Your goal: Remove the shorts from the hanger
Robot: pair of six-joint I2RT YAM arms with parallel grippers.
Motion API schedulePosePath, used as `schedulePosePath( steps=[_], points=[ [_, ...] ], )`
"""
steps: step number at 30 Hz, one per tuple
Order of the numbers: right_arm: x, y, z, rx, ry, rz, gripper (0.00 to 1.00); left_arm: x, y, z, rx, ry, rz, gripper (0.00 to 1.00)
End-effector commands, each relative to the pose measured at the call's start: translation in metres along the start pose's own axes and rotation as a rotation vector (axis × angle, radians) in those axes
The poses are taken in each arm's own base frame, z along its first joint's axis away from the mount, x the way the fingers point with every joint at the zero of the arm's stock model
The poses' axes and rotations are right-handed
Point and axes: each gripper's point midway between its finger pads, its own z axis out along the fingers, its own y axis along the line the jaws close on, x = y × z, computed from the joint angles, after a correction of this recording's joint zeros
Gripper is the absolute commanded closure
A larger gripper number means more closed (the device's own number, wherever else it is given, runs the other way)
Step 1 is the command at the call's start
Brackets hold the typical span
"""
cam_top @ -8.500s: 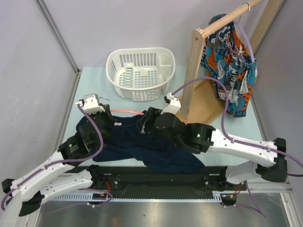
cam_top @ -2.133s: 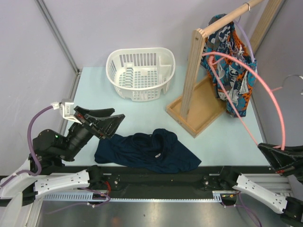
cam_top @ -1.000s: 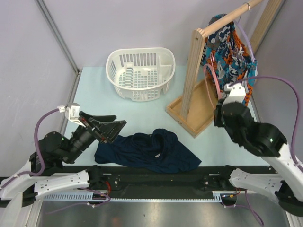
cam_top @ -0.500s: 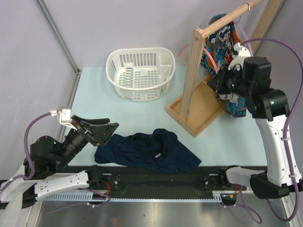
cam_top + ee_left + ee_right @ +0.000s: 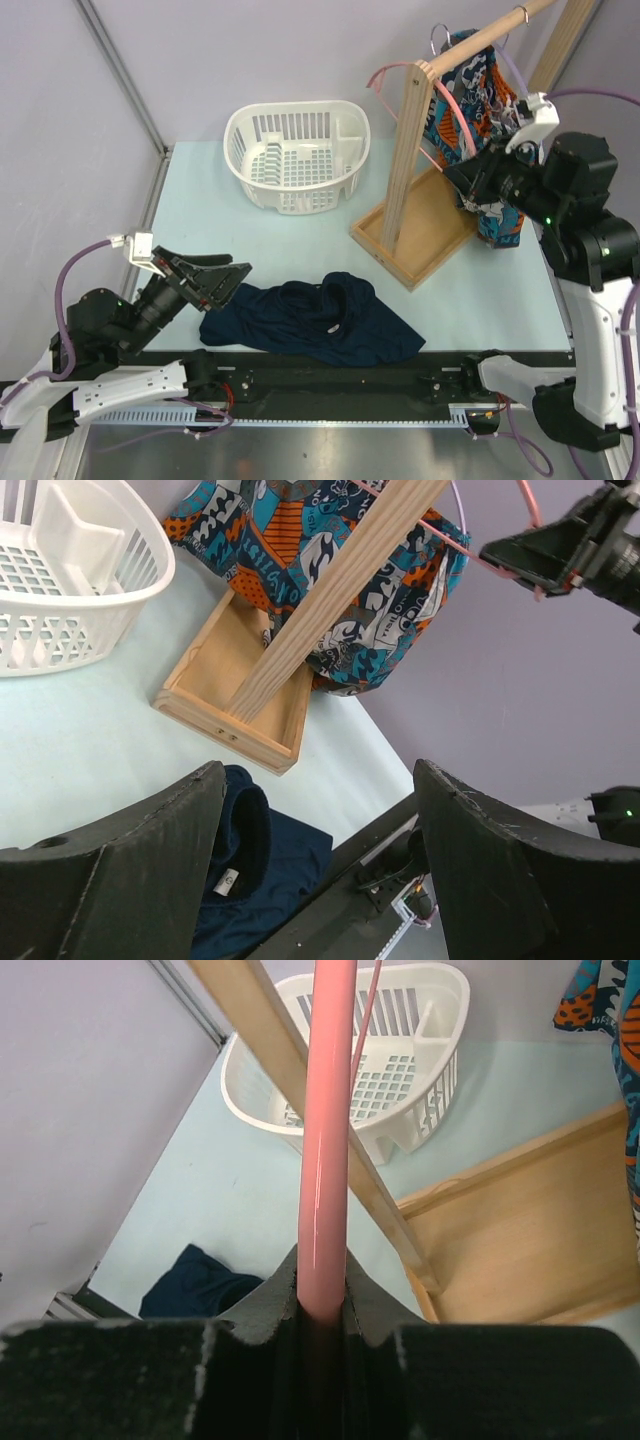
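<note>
A garment in a busy teal, orange and white print hangs from the wooden rail at the top right on the thin lavender hanger (image 5: 508, 62). It also shows in the left wrist view (image 5: 330, 540) behind the sloping post. My right gripper (image 5: 472, 172) is raised beside it, shut on a pink hanger (image 5: 448, 100) whose hook reaches up by the rail. In its wrist view the pink bar (image 5: 325, 1140) runs straight up out of the closed gripper (image 5: 323, 1300). My left gripper (image 5: 232, 278) hovers open and holds nothing at the near left.
The plain navy shorts lie crumpled on the table near the front edge. A white plastic basket (image 5: 297, 150) stands at the back. The wooden rack has an upright post (image 5: 405, 150) and a tray-like base (image 5: 420, 235).
My right arm has swung up and back with the pink hanger, from beside the rack's base to the level of the rail. The left arm has let go of the hanger and turned away.
</note>
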Motion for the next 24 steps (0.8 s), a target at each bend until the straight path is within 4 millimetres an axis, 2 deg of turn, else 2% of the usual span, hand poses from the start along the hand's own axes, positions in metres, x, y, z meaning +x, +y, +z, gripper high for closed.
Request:
schedulePosePath(
  steps=[1, 9, 14, 15, 17, 18, 19, 20, 21, 22, 24],
  points=[
    [-0.017, 0.022, -0.033, -0.08, -0.146, -0.014, 1.0, 0.002, 0.002, 0.001, -0.007, -0.001, -0.018, 0.2],
    [0.014, 0.017, -0.04, -0.085, -0.122, -0.009, 1.0, 0.009, 0.001, 0.006, -0.013, 0.021, -0.005, 0.19],
    [0.034, 0.006, -0.036, -0.055, -0.068, -0.008, 1.0, 0.026, 0.006, 0.017, -0.059, 0.081, 0.042, 0.18],
    [0.038, 0.005, -0.035, -0.05, -0.053, -0.005, 0.88, 0.041, 0.012, 0.023, -0.099, 0.135, 0.082, 0.17],
    [0.043, 0.003, -0.034, -0.045, -0.033, -0.002, 0.69, 0.055, 0.017, 0.028, -0.139, 0.203, 0.125, 0.15],
    [0.048, 0.001, -0.035, -0.034, -0.013, 0.003, 0.45, 0.075, 0.027, 0.032, -0.193, 0.285, 0.182, 0.13],
    [0.051, -0.003, -0.035, -0.015, -0.005, 0.009, 0.36, 0.084, 0.03, 0.035, -0.219, 0.328, 0.206, 0.12],
    [0.054, -0.006, -0.036, 0.0, 0.005, 0.013, 0.21, 0.094, 0.035, 0.036, -0.247, 0.372, 0.229, 0.12],
    [0.061, -0.01, -0.037, 0.022, 0.029, 0.022, 0.16, 0.106, 0.046, 0.032, -0.296, 0.435, 0.267, 0.11],
    [0.063, -0.014, -0.041, 0.049, 0.029, 0.024, 0.13, 0.123, 0.055, 0.036, -0.347, 0.499, 0.305, 0.11],
    [0.072, -0.021, -0.045, 0.085, 0.05, 0.023, 0.07, 0.145, 0.067, 0.032, -0.391, 0.599, 0.348, 0.08]
  ],
)
